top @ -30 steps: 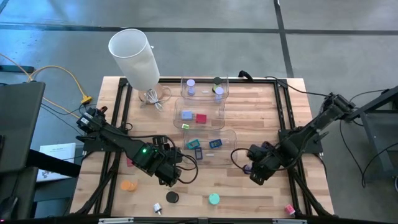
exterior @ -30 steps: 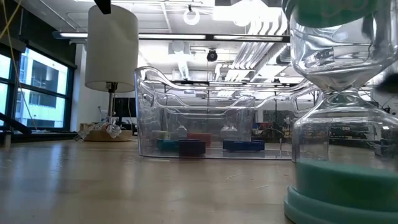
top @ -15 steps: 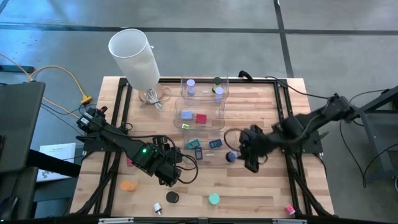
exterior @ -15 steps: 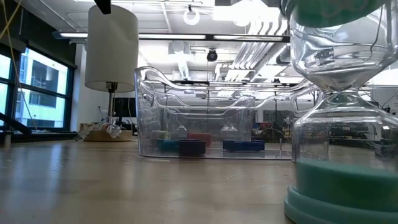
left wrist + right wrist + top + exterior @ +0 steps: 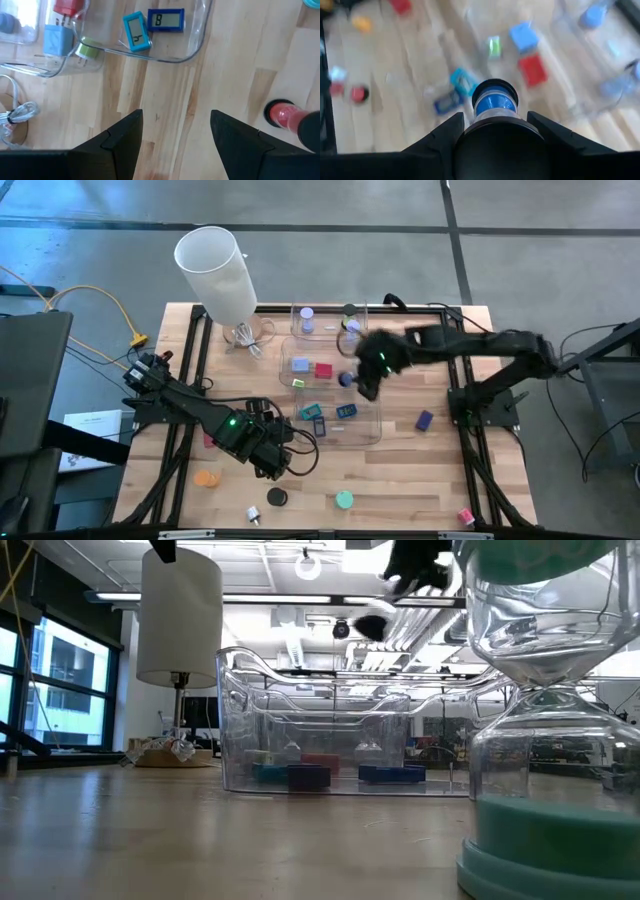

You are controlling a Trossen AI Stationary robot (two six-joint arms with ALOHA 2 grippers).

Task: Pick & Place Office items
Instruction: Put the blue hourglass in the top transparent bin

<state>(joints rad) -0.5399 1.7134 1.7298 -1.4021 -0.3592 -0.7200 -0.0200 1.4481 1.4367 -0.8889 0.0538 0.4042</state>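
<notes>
While the right gripper (image 5: 352, 380) hangs over the clear bins (image 5: 330, 360), at about one o'clock from the table's middle, its fingers are clamped on a small blue-topped round piece (image 5: 494, 102). It looks light, hard and smooth, best pinched across its sides. The left gripper (image 5: 175, 135) waits open toward seven o'clock, holding nothing.
</notes>
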